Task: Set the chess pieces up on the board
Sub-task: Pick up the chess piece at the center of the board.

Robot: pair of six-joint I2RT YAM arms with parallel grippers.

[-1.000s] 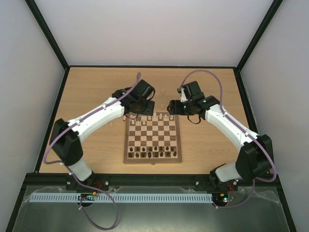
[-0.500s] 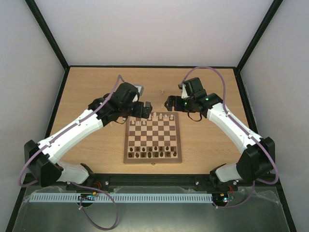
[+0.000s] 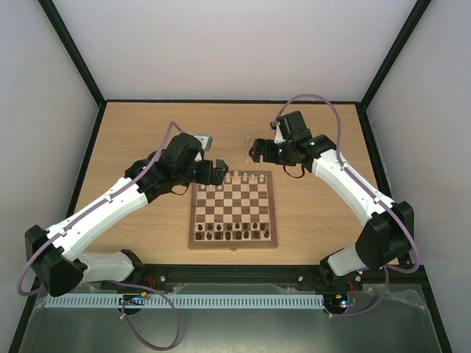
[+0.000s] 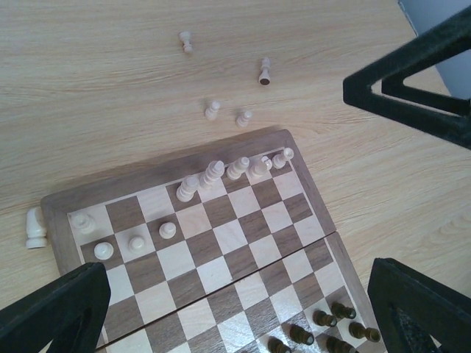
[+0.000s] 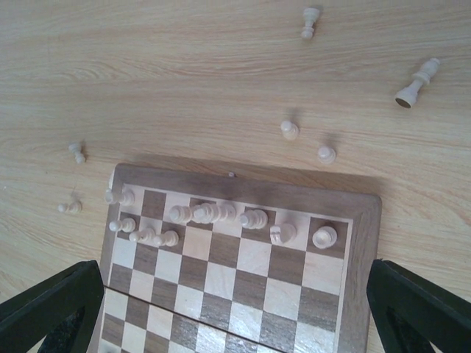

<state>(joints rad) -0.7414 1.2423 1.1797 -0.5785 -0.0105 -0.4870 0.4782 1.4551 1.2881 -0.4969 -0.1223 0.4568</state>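
The board (image 3: 233, 245) lies at the table's centre. Cream chess pieces (image 3: 237, 179) fill much of its far row, and a few pawns (image 4: 137, 242) stand in front of them. Several cream pieces sit loose on the table beyond the board (image 4: 213, 110) (image 5: 290, 130), and one lies tipped over (image 5: 416, 83). Another lies against the board's corner (image 4: 34, 228). My left gripper (image 3: 218, 172) hovers open by the far left corner, nothing between its fingers (image 4: 55, 312). Beyond the far right edge, my right gripper (image 3: 256, 151) is open and empty too, fingers (image 5: 423, 309) wide.
Dark brown chessmen (image 3: 232, 234) stand in the board's two near rows. The right gripper shows as a black frame (image 4: 412, 73) in the left wrist view. Grey walls enclose the table on three sides.
Both grippers have opened wide. The left arm has swung left and nearer, its gripper now at the board's far left corner. The right gripper has drawn slightly back from the board.
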